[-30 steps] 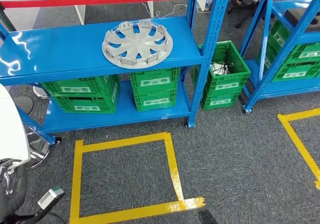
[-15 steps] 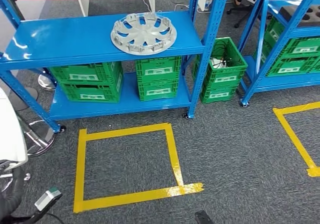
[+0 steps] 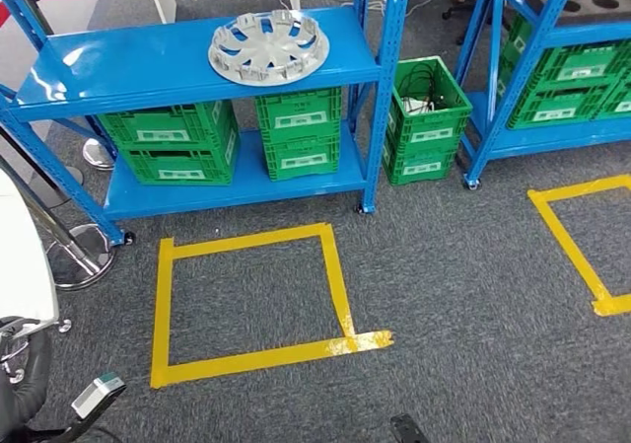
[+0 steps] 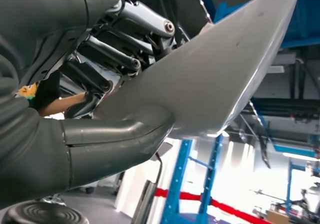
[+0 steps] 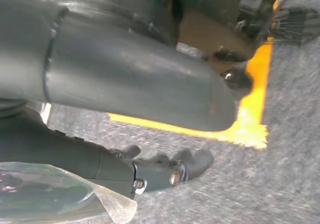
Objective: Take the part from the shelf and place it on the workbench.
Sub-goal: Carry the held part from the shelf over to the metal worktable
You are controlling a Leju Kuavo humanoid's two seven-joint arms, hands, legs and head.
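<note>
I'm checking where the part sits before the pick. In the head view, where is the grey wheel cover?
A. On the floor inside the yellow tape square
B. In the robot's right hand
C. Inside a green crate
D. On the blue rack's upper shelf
D: the wheel cover lies flat on the blue rack's upper shelf, above the green crates.

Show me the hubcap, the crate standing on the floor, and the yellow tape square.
Hubcap (image 3: 268, 46), head view, its hub.
Crate (image 3: 426, 127), head view, front wall.
Tape square (image 3: 335, 283), head view, right strip.
</note>
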